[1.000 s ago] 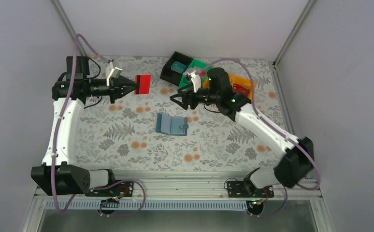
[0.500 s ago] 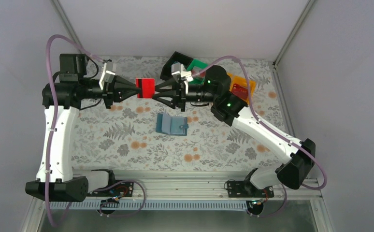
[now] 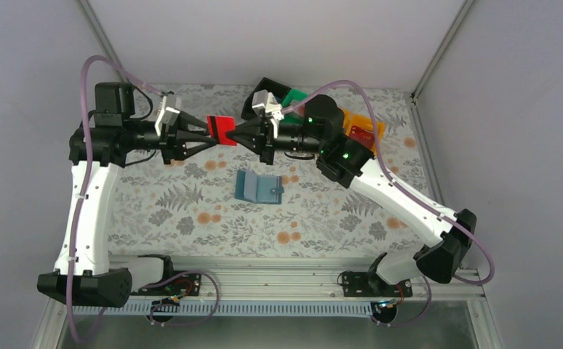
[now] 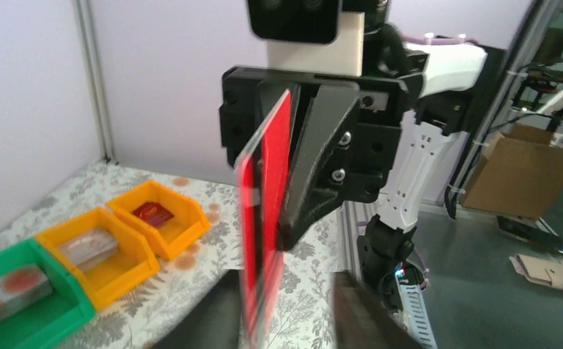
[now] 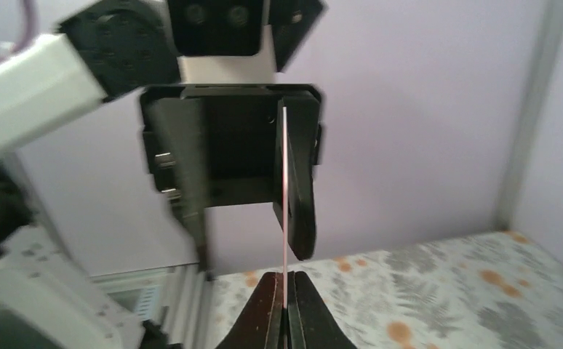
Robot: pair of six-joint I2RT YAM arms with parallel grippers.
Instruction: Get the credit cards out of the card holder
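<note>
The red credit card (image 3: pixel 221 129) hangs in the air between my two grippers, above the back of the table. My right gripper (image 3: pixel 236 134) is shut on the card's right edge. The right wrist view shows the card edge-on (image 5: pixel 284 182), pinched at the fingertips of that gripper (image 5: pixel 284 287). My left gripper (image 3: pixel 209 137) stands open around the other end, with one finger beside the card and the other well away from it. In the left wrist view the card (image 4: pixel 264 218) stands blurred between those spread fingers. The blue card holder (image 3: pixel 259 187) lies open on the cloth, nearer than both grippers.
A black bin (image 3: pixel 258 102), a green bin (image 3: pixel 298 98) and an orange bin (image 3: pixel 364 129) stand at the back, partly behind the right arm. In the left wrist view the green bin (image 4: pixel 17 305) and two orange bins (image 4: pixel 111 254) hold cards. Grey walls enclose the floral cloth.
My right gripper swung left to the card held by the left gripper and shut on it. My left gripper's jaws have parted from the card.
</note>
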